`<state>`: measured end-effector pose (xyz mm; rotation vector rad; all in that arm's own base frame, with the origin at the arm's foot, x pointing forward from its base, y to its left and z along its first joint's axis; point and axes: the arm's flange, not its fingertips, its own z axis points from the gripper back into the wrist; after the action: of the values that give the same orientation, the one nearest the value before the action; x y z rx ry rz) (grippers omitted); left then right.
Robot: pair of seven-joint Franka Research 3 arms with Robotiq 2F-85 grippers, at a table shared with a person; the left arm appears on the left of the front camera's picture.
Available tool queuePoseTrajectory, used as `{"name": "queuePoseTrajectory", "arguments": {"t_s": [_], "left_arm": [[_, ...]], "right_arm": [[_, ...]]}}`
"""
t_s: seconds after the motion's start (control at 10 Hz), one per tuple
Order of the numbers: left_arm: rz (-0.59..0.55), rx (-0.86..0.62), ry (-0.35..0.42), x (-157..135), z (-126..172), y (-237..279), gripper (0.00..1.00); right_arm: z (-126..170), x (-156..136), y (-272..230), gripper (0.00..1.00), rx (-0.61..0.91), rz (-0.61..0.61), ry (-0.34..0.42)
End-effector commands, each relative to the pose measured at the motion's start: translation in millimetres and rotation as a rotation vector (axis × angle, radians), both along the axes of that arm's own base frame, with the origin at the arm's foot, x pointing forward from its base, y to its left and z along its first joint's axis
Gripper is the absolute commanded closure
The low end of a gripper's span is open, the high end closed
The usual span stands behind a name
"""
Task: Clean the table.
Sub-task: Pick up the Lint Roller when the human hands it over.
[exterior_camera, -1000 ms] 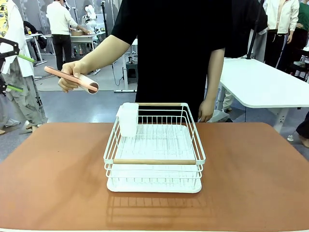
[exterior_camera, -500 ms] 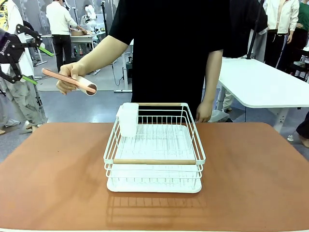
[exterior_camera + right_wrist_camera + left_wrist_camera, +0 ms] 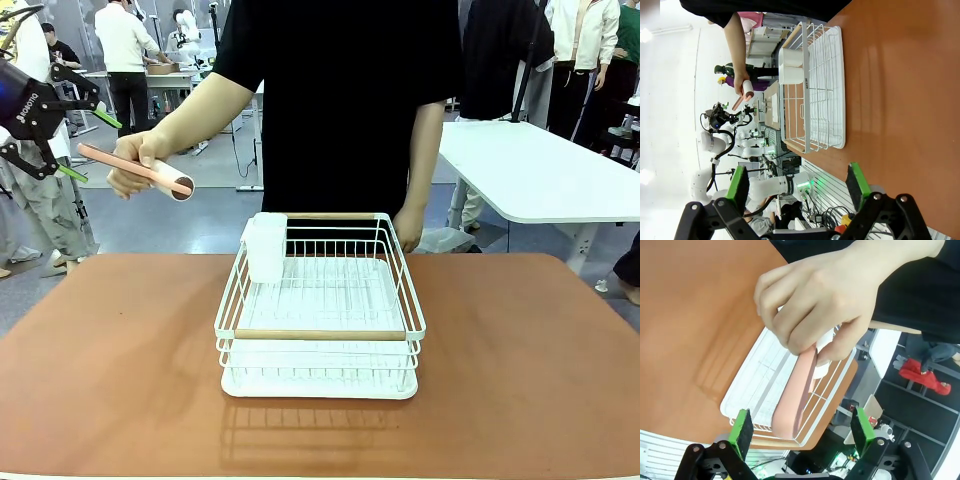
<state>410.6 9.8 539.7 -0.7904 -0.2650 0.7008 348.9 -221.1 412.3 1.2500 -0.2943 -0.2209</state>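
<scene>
Moved: left pincer [image 3: 102, 153] had come in from the picture's left edge and moved toward the person's hand [image 3: 130, 165], which had carried the lint roller [image 3: 150, 172] leftward to meet it; the rack and the table had stayed put.
Left pincer: spread wide, its green pads [image 3: 744, 426] well apart, pinching nothing.
Between its fingers: in the left wrist view the roller's pink handle [image 3: 795, 390] pointed back at the pincer, its free end lying in the gap between the two pads; whether it touched either could not be told.
Just beyond the left pincer: the hand gripped the far part of the handle, fingers curled under it and thumb on top.
Farther out: a white wire dish rack [image 3: 320, 335] with wooden rails stood below and well apart from the left pincer; a white cutlery cup [image 3: 266, 247] hung inside the rack's far corner on that pincer's side.
Table: the reddish-brown table [image 3: 120, 340] lay under the rack, well below the left pincer.
Right pincer [image 3: 797, 182]: spread as well, nothing between its pads, over bare tabletop with the rack well ahead of it.
Past the rack: the person's other hand [image 3: 408, 230] hung at the table's far edge.
Farthest: a white table [image 3: 540, 170] stood behind, on the right pincer's side.
</scene>
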Motion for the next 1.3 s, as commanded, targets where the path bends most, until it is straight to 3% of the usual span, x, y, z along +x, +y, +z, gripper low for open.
{"name": "queuePoseTrajectory", "arguments": {"t_s": [0.0,0.5,0.6,0.7,0.8,0.9,1.1,1.2], "left_arm": [[0.063,0.012,-0.018,6.2,-5.0,-6.5,0.00],[0.082,-0.014,-0.045,11.6,-17.9,-2.3,0.00],[0.091,-0.033,-0.035,10.1,-19.0,-0.7,0.08],[0.100,-0.040,-0.030,8.7,-18.1,0.9,0.58],[0.090,-0.053,-0.042,6.2,-16.9,2.5,0.67],[0.091,-0.054,-0.041,6.8,-17.2,2.9,1.00],[0.089,-0.058,-0.054,5.1,-15.2,4.0,1.00],[0.091,-0.056,-0.060,5.1,-15.0,5.1,0.87]], "right_arm": [[2.4,0.4,0.5,0.00,0.011,0.000,-0.017],[2.4,0.4,0.5,0.00,0.011,0.000,-0.017],[2.4,0.4,0.5,0.00,0.011,0.000,-0.017],[2.4,0.4,0.5,0.00,0.011,0.000,-0.017],[2.4,0.4,0.5,0.00,0.011,0.000,-0.017],[2.4,0.4,0.5,0.00,0.011,0.000,-0.017],[2.4,0.4,0.5,0.00,0.011,0.000,-0.017],[2.4,0.4,0.5,0.00,0.011,0.000,-0.017]]}}
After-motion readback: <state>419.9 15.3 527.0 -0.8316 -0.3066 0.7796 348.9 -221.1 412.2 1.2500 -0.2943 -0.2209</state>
